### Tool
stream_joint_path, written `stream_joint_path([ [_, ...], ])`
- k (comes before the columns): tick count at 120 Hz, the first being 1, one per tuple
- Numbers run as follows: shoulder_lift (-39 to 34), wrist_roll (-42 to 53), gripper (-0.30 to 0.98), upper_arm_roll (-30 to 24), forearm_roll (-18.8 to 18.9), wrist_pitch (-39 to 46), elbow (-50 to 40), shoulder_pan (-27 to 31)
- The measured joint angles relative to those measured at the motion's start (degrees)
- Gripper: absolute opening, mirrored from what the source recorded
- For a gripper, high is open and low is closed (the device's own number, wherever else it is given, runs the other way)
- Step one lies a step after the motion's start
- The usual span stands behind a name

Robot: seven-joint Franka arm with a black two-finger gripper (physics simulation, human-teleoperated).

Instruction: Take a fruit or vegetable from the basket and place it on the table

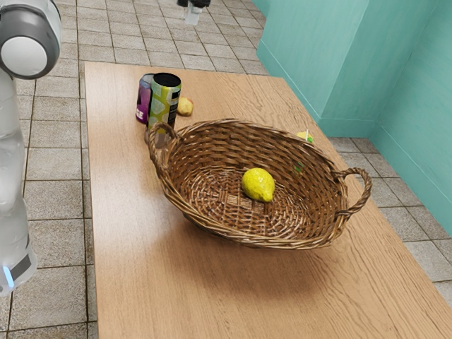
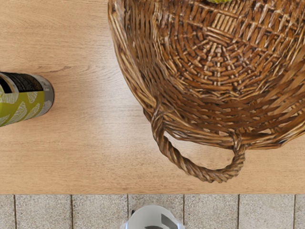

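Green can (image 1: 166, 106): upright by the basket (image 1: 244, 242); a wide swing of mine could topple it.
Pincer (image 1: 192, 17): high and well apart from the fruit; whether I'm released or clenched, I cannot tell.
Basket: coming in low, I might snag its woven side and drag it.
Lemon (image 1: 257, 184): on the basket's floor; an off-centre pinch could roll it. Its nub and long axis slant toward the exterior view's lower right.

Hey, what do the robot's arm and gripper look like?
The arm is glossy white, with a rounded joint in dark grey around a pale disc, and a dark band with a blue light strip low down. The gripper is black with a pale lower end.
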Motion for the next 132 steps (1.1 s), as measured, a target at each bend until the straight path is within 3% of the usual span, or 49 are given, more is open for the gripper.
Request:
stream_joint_path([
  [73, 0.0, 0.0, 0.69, 0.0, 0.0, 24.3, -23.8, 0.0],
  [132, 0.0, 0.0, 0.69, 0.0, 0.0, 39.3, -37.0, 0.0],
])
